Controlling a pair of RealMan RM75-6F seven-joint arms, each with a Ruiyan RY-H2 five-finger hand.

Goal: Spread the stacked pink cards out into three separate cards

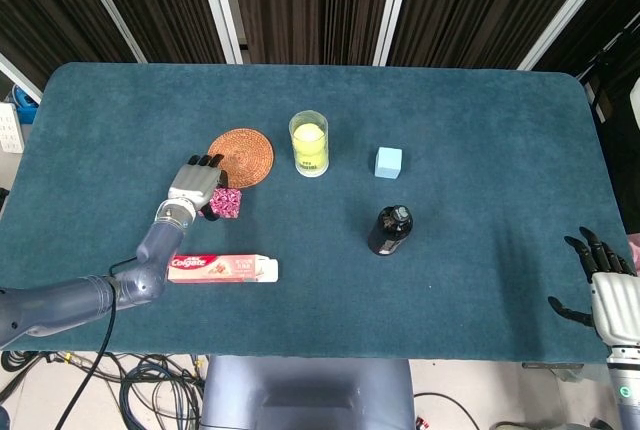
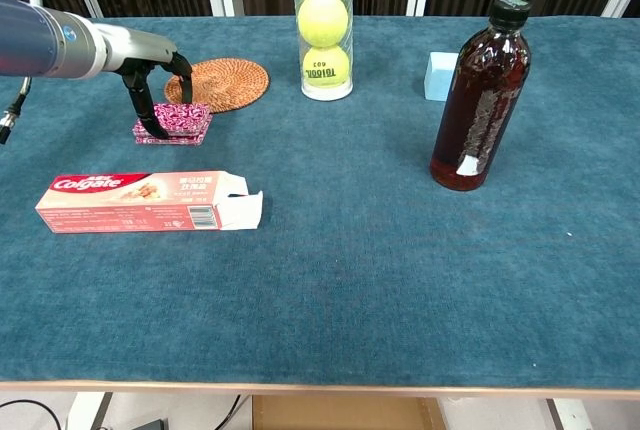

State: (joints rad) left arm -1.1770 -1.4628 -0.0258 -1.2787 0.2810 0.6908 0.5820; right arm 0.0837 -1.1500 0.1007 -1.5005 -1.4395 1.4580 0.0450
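One long cardboard toothpaste box [image 2: 148,202] lies nearest on the napped teal cloth of the table [image 2: 380,280], its end flap open. Beyond it, the left hand [image 2: 152,90] pinches the stack of patterned pink cards [image 2: 175,122], dark fingers curled down on both sides. The stack sits just before the round woven coaster [image 2: 219,83]. The right hand [image 1: 600,288] rests apart, fingers spread, holding nothing.

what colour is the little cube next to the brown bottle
The cube is light blue, plain, with no pattern visible. It shows best in the head view; in the chest view the bottle partly hides it.
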